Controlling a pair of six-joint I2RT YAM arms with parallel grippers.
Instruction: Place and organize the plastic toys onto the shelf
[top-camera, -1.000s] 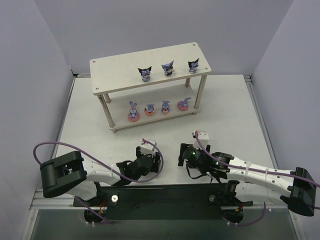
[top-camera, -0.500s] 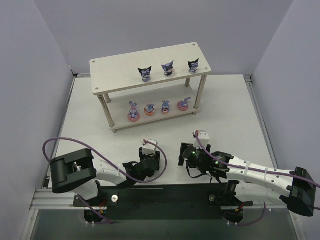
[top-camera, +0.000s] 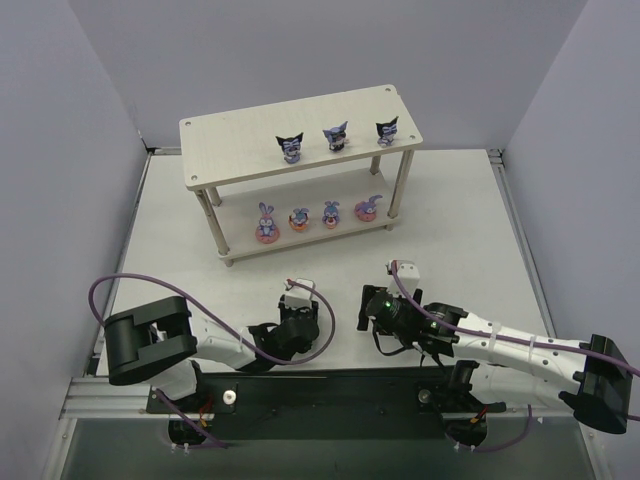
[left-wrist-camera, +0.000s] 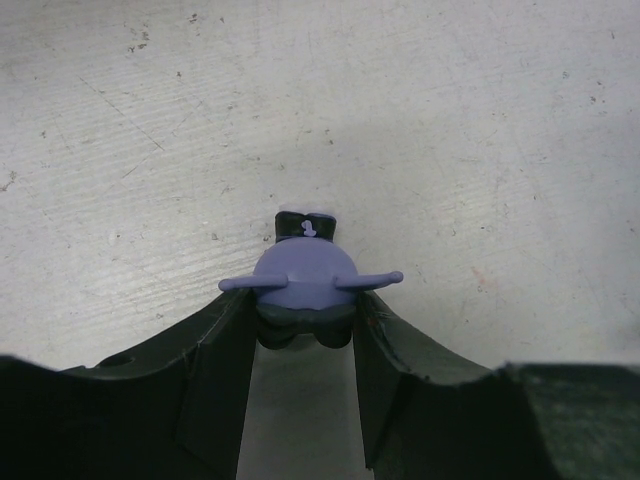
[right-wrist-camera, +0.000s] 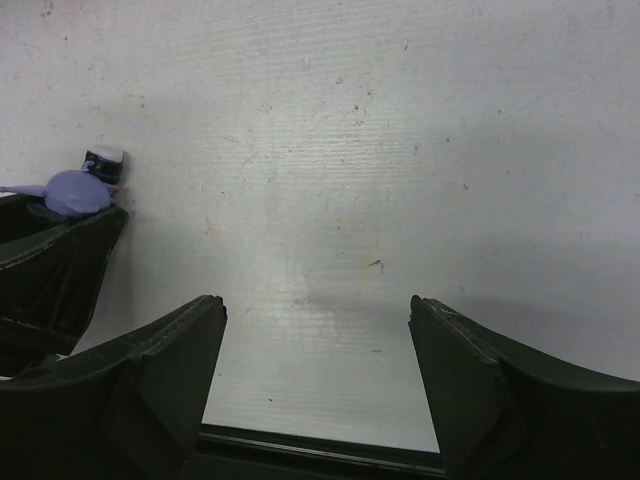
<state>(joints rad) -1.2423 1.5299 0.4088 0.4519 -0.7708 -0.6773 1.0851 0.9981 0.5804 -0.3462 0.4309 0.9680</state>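
Inside left claw (left-wrist-camera: 304, 312), hidden from overhead, sits figurine (left-wrist-camera: 305, 272).

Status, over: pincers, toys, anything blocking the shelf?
Left pincer shut on a dark figure, down at the table. Right pincer open, empty. Shelf: three dark figures on top, four bunnies below. Nothing in the way.

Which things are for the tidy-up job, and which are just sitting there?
For the job:
shelf
three pointy-eared toys on its top board
four bunnies on its lower board
one more pointy-eared toy, held in the left fingers
right fingers, open and empty

Just there:
purple cables
table
walls
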